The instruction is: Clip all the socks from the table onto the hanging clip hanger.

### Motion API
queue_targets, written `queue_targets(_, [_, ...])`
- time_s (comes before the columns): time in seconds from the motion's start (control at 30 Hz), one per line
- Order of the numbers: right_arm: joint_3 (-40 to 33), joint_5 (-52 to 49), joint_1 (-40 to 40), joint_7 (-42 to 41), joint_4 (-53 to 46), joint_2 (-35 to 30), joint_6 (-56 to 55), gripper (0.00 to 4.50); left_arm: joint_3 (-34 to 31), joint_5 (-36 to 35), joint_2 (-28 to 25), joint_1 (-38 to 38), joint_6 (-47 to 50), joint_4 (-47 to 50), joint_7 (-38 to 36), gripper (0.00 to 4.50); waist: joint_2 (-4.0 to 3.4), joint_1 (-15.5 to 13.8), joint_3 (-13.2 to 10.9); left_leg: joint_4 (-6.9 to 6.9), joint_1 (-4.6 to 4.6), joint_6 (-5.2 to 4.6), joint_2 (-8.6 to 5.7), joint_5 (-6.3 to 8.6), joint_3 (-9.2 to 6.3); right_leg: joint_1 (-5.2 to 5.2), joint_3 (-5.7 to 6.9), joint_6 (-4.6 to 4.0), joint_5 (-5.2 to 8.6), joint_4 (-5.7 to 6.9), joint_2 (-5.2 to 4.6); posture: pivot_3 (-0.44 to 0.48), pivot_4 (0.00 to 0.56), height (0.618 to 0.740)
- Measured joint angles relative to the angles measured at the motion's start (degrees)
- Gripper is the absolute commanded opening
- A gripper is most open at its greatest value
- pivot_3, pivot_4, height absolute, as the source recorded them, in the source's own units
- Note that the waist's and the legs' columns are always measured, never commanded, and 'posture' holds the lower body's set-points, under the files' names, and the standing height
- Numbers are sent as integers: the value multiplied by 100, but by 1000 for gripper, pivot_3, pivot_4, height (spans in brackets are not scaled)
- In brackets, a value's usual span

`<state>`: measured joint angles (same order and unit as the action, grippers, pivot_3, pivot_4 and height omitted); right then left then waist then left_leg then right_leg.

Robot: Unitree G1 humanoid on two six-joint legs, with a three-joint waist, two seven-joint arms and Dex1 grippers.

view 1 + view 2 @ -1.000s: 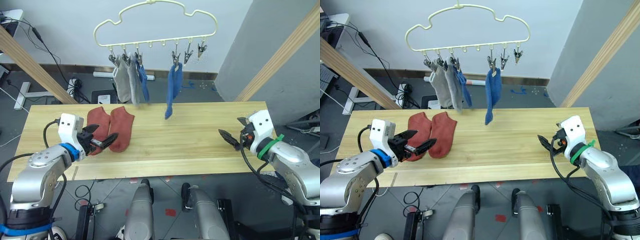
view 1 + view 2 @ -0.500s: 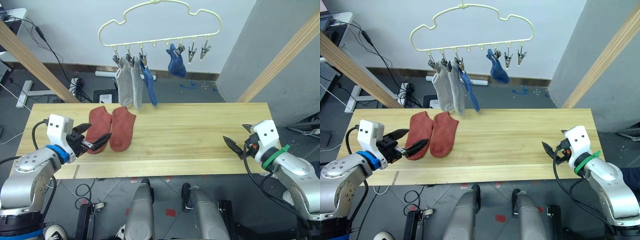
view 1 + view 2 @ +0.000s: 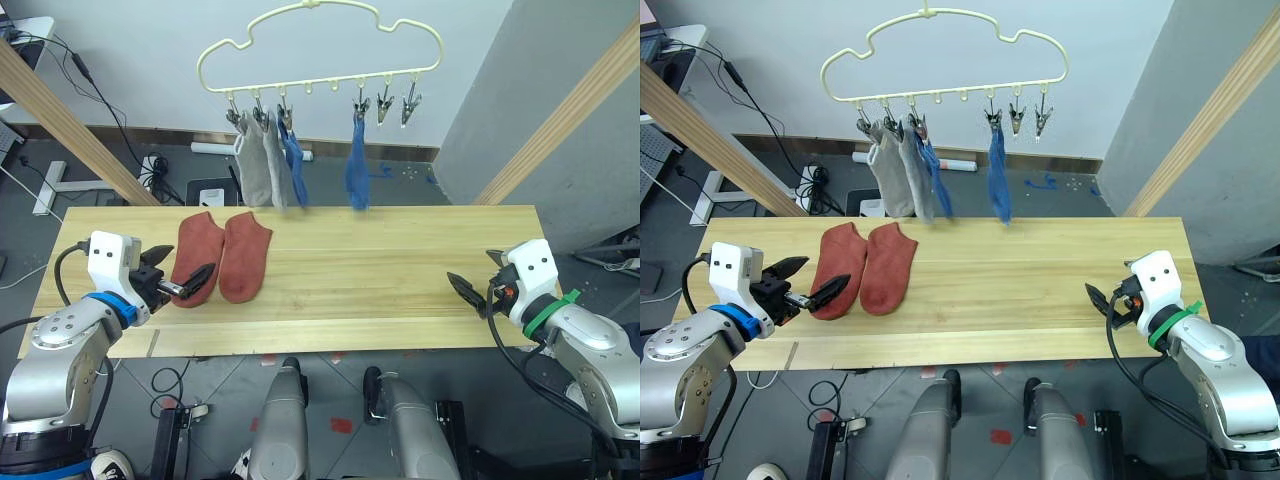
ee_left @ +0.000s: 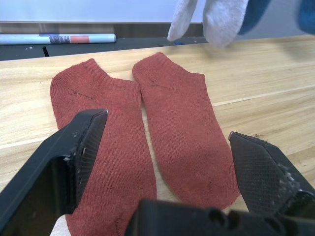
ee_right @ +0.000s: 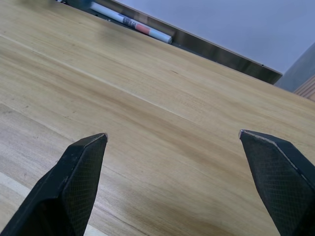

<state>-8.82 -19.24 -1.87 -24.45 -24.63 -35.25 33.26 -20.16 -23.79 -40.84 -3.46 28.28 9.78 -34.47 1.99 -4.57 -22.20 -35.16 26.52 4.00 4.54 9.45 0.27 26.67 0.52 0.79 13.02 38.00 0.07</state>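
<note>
Two rust-red socks [image 3: 197,258] [image 3: 245,256] lie flat side by side on the left part of the table [image 3: 380,270]. My left gripper [image 3: 185,268] stands open just left of them, its lower finger over the edge of the nearer sock [image 4: 106,172]. The pale-yellow clip hanger [image 3: 320,45] hangs above the table's far edge. Two grey socks [image 3: 255,170] and a blue sock [image 3: 293,168] are clipped at its left, and another blue sock [image 3: 357,172] further right. Two clips [image 3: 395,103] at its right end hold nothing. My right gripper [image 3: 465,292] is open low over bare wood [image 5: 162,113] at the table's right end.
Slanted wooden poles stand behind the table on the left [image 3: 70,130] and right [image 3: 560,110]. Cables and a power strip [image 3: 150,175] lie on the floor behind, with a white tube [image 4: 59,38] along the wall.
The right-hand blue sock, flung up half a second ago, now hangs straight down from its clip. My left gripper has drawn back slightly leftward. The right gripper has barely moved.
</note>
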Motion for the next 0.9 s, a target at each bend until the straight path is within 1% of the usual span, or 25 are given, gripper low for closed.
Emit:
queue_targets(0.3, [-72,8,-93,34,-5,11,31,4494,-3,-39,16,2,-85,55,-65,4486,0,0,0,-2,-11,0,0,0,-1,-14,0,0,0,2,0,201,369,740])
queue_targets(0.5, [-72,10,-110,39,-5,13,106,4494,-3,-38,16,4,-144,55,-113,4486,0,1,0,-1,-49,0,1,0,0,-51,-1,-1,0,-1,0,201,371,740])
queue_targets(0.9, [-128,-116,-204,73,-51,120,363,4494,-43,-63,77,92,-476,115,-188,4486,0,-1,0,-1,-53,0,1,0,2,-53,-3,-1,0,2,0,206,376,740])
